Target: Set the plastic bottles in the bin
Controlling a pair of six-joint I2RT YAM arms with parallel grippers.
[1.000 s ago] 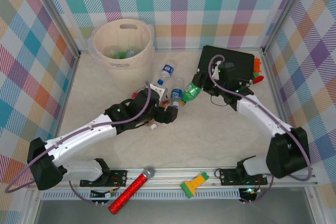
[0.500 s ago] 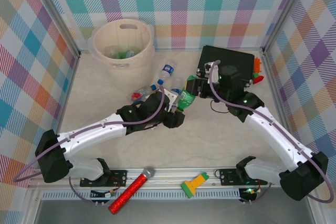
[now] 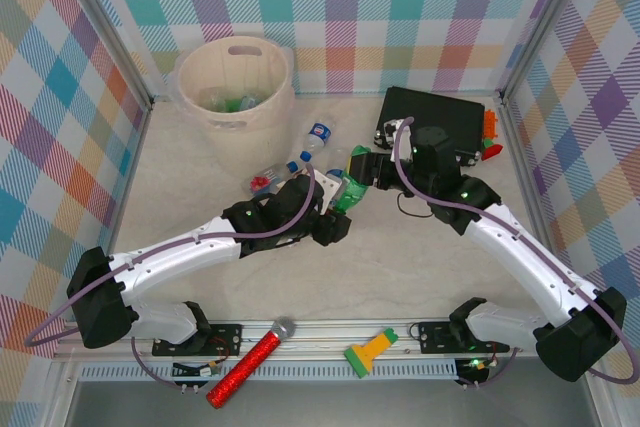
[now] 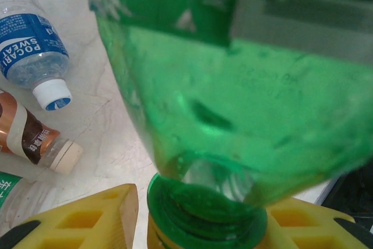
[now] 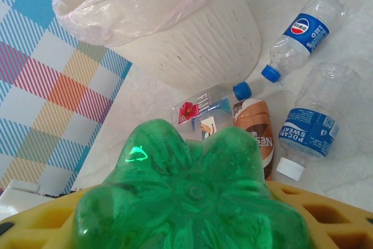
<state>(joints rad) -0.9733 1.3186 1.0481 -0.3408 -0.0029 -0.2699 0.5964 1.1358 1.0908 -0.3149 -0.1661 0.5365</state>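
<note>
My right gripper (image 3: 364, 169) is shut on the base end of a green plastic bottle (image 3: 349, 191), held above the table; the bottle's base (image 5: 192, 196) sits between the yellow fingers (image 5: 329, 214). My left gripper (image 3: 338, 213) is at the bottle's cap end. Its yellow fingers (image 4: 99, 217) stand close on both sides of the green cap (image 4: 204, 208), with a sliver of table showing on the left side. Several more bottles lie left of it: a Pepsi one (image 3: 318, 135), a Pocari Sweat one (image 4: 32, 51), a brown-labelled one (image 4: 32, 138). The cream bin (image 3: 240, 117) stands at the far left with bottles inside.
A flat black case (image 3: 445, 117) lies at the far right with an orange item (image 3: 488, 127) beside it. A red glitter microphone (image 3: 250, 362) and a green-and-yellow tool (image 3: 368, 352) rest on the front rail. Plaid walls close in three sides.
My left gripper moved right to the green bottle's cap and its jaws narrowed around it. My right arm carried the bottle a little leftward, still gripping it.
</note>
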